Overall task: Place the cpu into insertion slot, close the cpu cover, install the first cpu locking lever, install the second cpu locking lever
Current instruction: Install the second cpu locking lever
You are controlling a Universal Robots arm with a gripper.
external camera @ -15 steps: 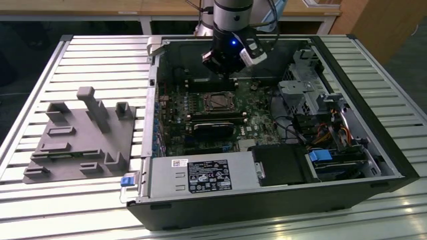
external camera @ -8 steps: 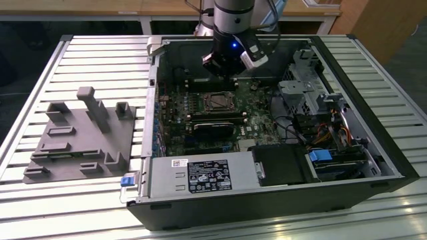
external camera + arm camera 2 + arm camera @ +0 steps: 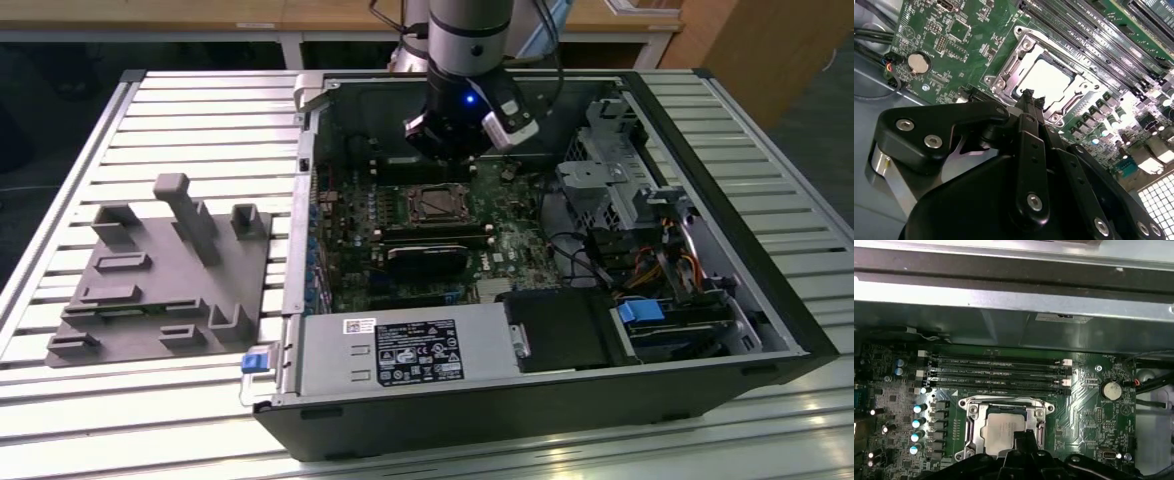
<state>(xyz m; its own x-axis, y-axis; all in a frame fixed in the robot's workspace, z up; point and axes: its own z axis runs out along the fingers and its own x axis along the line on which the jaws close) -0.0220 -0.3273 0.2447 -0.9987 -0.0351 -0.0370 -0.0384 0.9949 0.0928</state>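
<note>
The cpu [image 3: 1002, 430] [image 3: 1046, 80], a pale silver square, sits in the socket on the green motherboard. The cpu cover [image 3: 970, 416] [image 3: 1019, 50], a silvery frame with a window, lies flat around it. In the exterior view the socket [image 3: 434, 205] is in the middle of the open computer case. My gripper [image 3: 449, 160] [image 3: 1033, 98] [image 3: 1027, 436] hangs a little above the socket's edge. Its black fingertips are together and hold nothing. How the locking levers stand beside the frame is unclear.
The grey power supply box [image 3: 400, 352] fills the case's near side. A black module [image 3: 427, 260] lies just in front of the socket. Memory slots [image 3: 999, 372] run behind it. A drive cage [image 3: 627, 170] and cables stand at the exterior view's right. A grey fixture block [image 3: 160, 280] lies outside the case.
</note>
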